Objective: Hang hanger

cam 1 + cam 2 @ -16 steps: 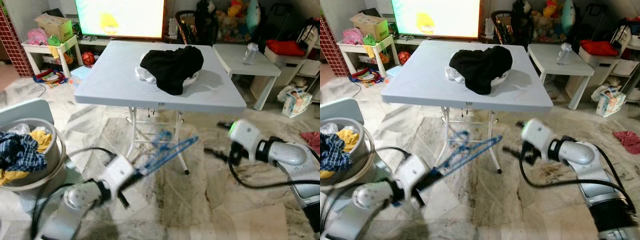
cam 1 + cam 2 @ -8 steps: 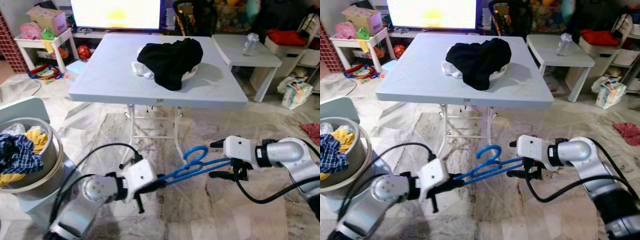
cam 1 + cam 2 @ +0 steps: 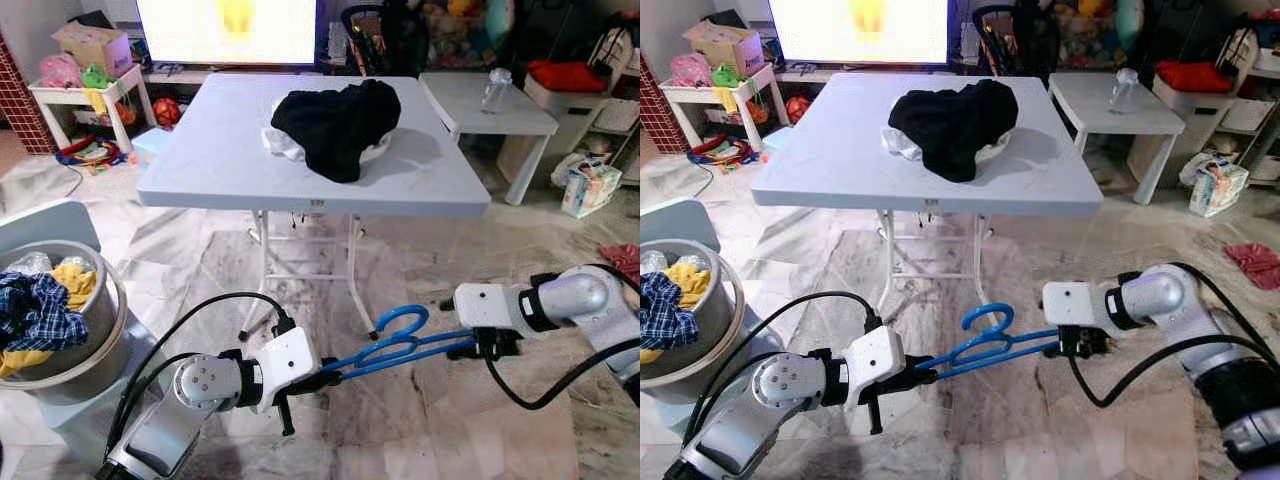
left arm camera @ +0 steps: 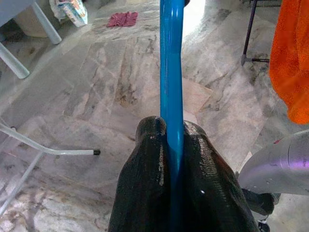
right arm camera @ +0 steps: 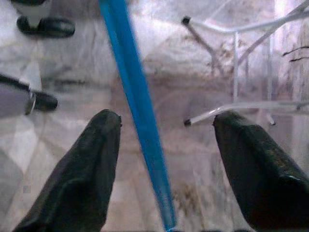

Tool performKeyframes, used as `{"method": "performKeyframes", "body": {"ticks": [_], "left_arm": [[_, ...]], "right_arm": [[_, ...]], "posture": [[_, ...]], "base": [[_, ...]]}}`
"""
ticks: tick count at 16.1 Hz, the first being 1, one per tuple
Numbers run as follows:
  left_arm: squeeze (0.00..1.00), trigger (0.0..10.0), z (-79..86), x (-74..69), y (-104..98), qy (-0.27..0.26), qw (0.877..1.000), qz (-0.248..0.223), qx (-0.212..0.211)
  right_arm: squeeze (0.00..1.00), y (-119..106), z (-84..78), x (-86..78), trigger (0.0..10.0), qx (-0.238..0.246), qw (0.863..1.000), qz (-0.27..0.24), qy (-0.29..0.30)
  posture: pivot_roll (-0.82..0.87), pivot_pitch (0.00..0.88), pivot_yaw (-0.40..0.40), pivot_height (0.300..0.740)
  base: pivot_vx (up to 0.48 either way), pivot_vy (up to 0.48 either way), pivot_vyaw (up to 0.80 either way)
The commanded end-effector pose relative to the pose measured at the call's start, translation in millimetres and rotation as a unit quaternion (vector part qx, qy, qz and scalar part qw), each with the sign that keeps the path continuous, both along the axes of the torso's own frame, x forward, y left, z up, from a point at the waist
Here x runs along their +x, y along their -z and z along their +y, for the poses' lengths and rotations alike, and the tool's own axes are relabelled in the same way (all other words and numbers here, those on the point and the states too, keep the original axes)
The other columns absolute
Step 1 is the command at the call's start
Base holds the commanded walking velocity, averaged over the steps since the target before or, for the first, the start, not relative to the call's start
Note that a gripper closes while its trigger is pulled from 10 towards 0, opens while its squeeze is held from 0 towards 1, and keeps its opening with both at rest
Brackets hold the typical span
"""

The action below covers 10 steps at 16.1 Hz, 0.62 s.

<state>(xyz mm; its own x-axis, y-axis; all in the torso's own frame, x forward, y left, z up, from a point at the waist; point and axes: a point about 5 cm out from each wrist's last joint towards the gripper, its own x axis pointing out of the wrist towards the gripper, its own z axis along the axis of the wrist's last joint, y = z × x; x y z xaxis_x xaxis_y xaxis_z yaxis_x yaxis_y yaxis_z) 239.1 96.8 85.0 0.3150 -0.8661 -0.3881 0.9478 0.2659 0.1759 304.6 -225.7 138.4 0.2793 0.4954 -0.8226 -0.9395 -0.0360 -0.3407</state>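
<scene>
A blue plastic hanger (image 3: 392,347) hangs low over the marble floor in front of the folding table, held roughly level between my two arms. My left gripper (image 3: 326,378) is shut on one end of it; in the left wrist view the black fingers (image 4: 149,159) pinch the blue bar (image 4: 171,58). My right gripper (image 3: 472,346) is at the hanger's other end and is open. In the right wrist view the blue bar (image 5: 137,111) runs between its two spread fingers (image 5: 72,183), nearer one of them and touching neither.
A light grey folding table (image 3: 200,170) carries a black garment (image 3: 335,120) over something white. Its legs (image 3: 265,270) stand just behind the hanger. A basket of clothes (image 3: 45,310) sits at left, a white side table (image 3: 470,100) with a bottle at back right.
My right gripper has come up to the hanger's free end and now straddles it. My left gripper has swung the hanger around toward my right gripper. The camera has shifted a little.
</scene>
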Motion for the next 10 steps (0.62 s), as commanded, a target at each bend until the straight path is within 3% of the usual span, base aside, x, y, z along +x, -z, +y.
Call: {"method": "performKeyframes", "body": {"ticks": [1, 10], "left_arm": [[0.0, 10.0, -2.9, 1.1, -0.6, 0.011, 1.0, -0.005, 0.004], [0.0, 10.0, -5.7, -4.0, 2.4, 0.018, 1.0, -0.002, 0.001]], "right_arm": [[0.0, -6.2, -0.5, 2.1, 0.0, -0.025, 1.0, 0.005, -0.014], [0.0, 0.7, -3.6, -1.6, 0.0, -0.049, 0.998, 0.038, -0.028]], "posture": [[0.06, 0.0, -0.026, 0.74], [0.07, 0.0, -0.03, 0.74]], "base": [[0.0, 0.0, 0.0], [0.0, 0.0, 0.0]]}}
